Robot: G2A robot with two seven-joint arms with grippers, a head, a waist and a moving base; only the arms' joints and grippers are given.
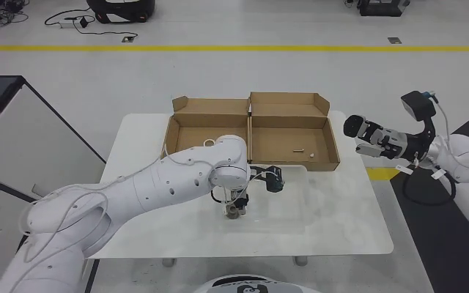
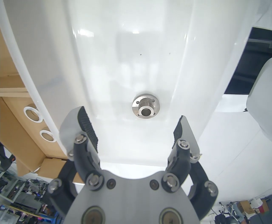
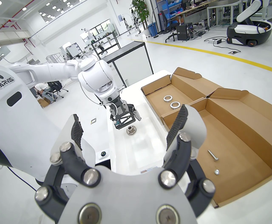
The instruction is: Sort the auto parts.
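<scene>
The left gripper hangs released, fingers spread, just above a flanged metal bushing standing upright in the white tray on the counter. The right gripper, also released, is held by the counter's right edge. Its wrist view takes in two rings in the left cardboard box, which the left arm partly covers from above.

Bright, even light falls from rows of ceiling lamps, seen in the right wrist view, so the white table carries only faint, soft shadows. The glossy white tray throws back pale glare patches in the left wrist view. Both wrist views bend straight lines strongly toward their edges.
</scene>
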